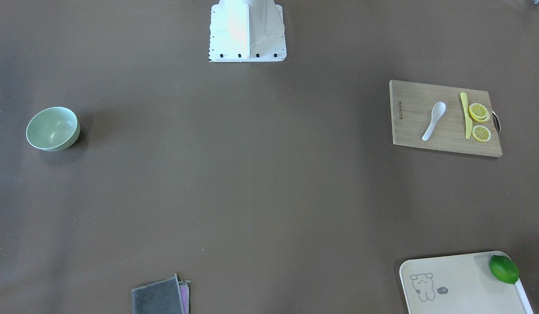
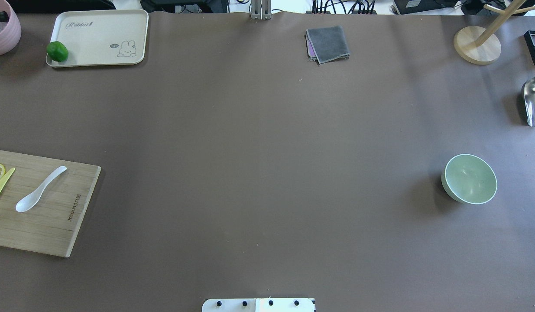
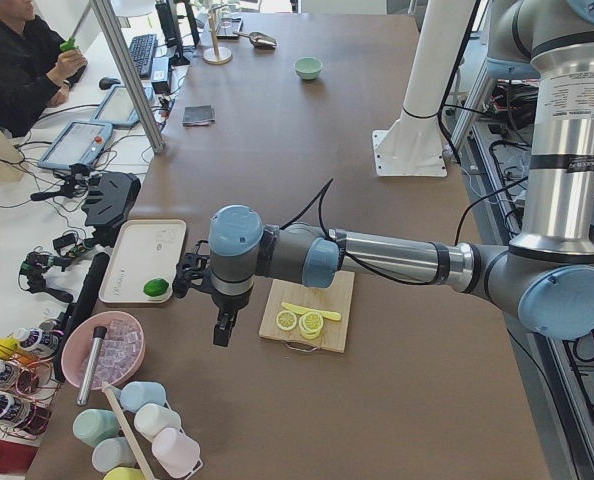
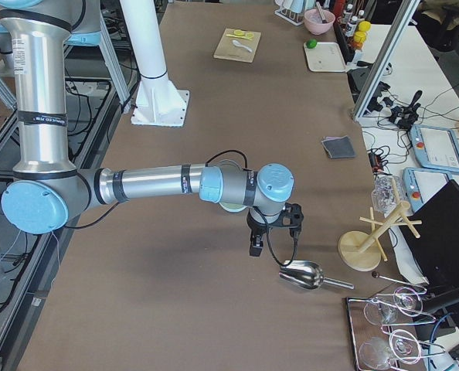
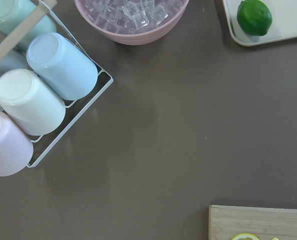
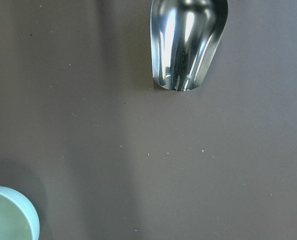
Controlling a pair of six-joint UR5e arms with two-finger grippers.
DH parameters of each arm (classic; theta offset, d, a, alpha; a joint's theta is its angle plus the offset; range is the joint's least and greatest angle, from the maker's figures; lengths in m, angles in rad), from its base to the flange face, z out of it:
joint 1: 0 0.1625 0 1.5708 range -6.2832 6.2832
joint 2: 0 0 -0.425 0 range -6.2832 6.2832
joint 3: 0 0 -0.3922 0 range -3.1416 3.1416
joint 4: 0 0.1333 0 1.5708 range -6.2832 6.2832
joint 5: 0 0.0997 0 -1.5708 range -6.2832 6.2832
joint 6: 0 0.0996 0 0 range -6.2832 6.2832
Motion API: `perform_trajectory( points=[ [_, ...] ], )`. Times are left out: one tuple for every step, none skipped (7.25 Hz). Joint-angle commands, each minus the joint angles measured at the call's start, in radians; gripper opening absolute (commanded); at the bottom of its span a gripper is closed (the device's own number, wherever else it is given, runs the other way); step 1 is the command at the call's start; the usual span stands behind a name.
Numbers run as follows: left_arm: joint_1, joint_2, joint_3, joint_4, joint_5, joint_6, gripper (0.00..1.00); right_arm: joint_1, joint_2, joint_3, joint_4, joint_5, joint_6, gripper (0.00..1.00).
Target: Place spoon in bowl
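The white spoon (image 1: 434,120) lies on a wooden cutting board (image 1: 409,131) on the robot's left side; it also shows in the overhead view (image 2: 40,189). The mint-green bowl (image 1: 53,128) stands empty on the robot's right side, also in the overhead view (image 2: 470,178). My left gripper (image 3: 220,325) shows only in the exterior left view, hanging above the table beyond the board's outer end; I cannot tell if it is open. My right gripper (image 4: 254,246) shows only in the exterior right view, beyond the bowl near a metal scoop (image 4: 303,274); I cannot tell its state.
A yellow knife (image 1: 465,114) and lemon slices (image 1: 479,112) share the board. A cream tray (image 1: 461,283) holds a lime (image 1: 503,269). A grey cloth (image 1: 158,298) lies at the far edge. A wooden stand (image 2: 477,43), a pink ice bowl (image 5: 138,35) and racked cups (image 5: 43,90) sit at the table ends.
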Motion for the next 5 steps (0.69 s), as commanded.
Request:
perform_trajectory(
  points=[
    [-0.004,0.001,0.001,0.004,0.006,0.002,0.98,0.000,0.001,-0.003,0.000,0.001,0.001,1.00],
    [-0.004,0.021,0.001,-0.001,0.003,0.002,0.98,0.000,0.001,-0.003,0.000,-0.001,0.001,1.00],
    [-0.004,0.020,0.001,-0.001,0.005,0.000,0.98,0.000,0.001,-0.003,0.000,-0.001,0.001,1.00],
    [-0.004,0.020,0.001,-0.003,0.005,0.000,0.98,0.000,0.001,-0.003,0.000,-0.001,0.001,1.00],
    [-0.004,0.020,0.001,-0.003,0.005,0.000,0.98,0.000,0.001,-0.009,0.000,-0.001,-0.001,1.00]
  ],
)
